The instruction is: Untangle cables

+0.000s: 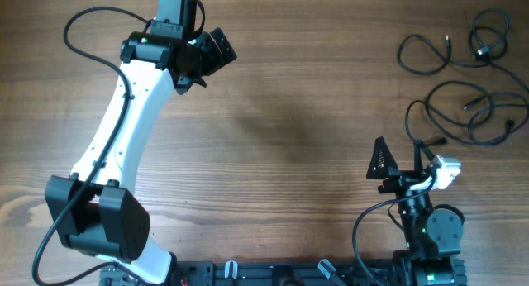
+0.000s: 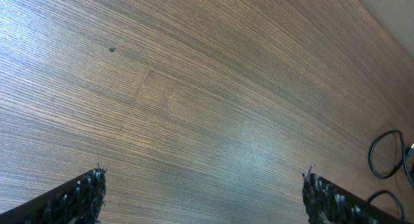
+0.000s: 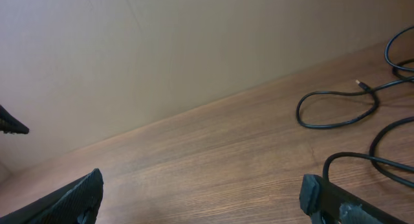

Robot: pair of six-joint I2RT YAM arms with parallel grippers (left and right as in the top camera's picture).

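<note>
Cables (image 1: 480,50) loose far rt on table (image 1: 289,112); R pincer (image 3: 200,185) spread wide.

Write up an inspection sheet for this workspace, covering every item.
Surface: wooden table, with one small dark speck in the left wrist view.
Job's things: thin black cables lie in loose, overlapping loops at the table's far right. Neither gripper touches them.
Clutter: nothing seen.
Grippers: left gripper, jaws open and empty, over plain wood. Right gripper, jaws open and empty, short of the cables.
Cables: thicker black arm wires loop off the left arm and near the right arm's base.
Surroundings: plain beige wall beyond the table edge.
</note>
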